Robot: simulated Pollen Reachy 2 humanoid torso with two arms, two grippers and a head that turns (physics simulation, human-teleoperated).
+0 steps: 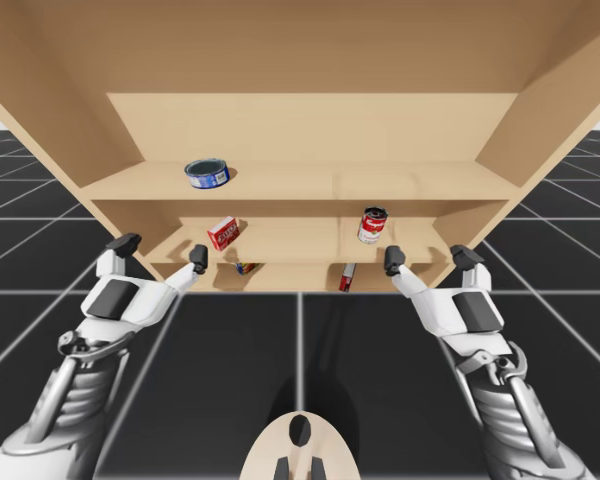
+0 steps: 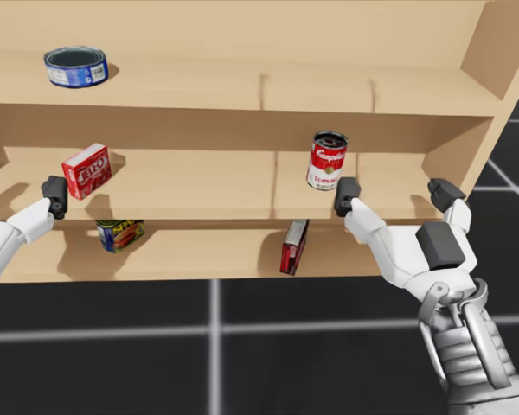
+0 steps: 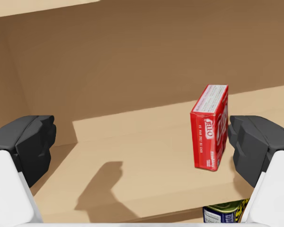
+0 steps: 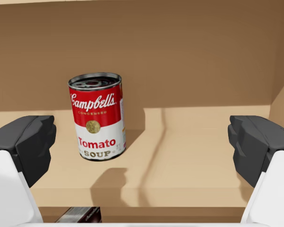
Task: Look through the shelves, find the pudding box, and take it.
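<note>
On the lowest shelf (image 2: 199, 252): dark red box (image 2: 294, 246), probably your pudding box, untaken. Your left gripper (image 1: 163, 250) and right gripper (image 1: 430, 258): spread, empty; reach and grasp remain.

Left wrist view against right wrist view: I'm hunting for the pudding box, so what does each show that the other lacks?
Left wrist: a red box standing ahead of my left claw, close to one finger, with a green-and-yellow can below. Right wrist: a red-and-white can upright ahead of my right claw, a dark box below. Shared: the wooden shelf, open claw fingers.
</note>
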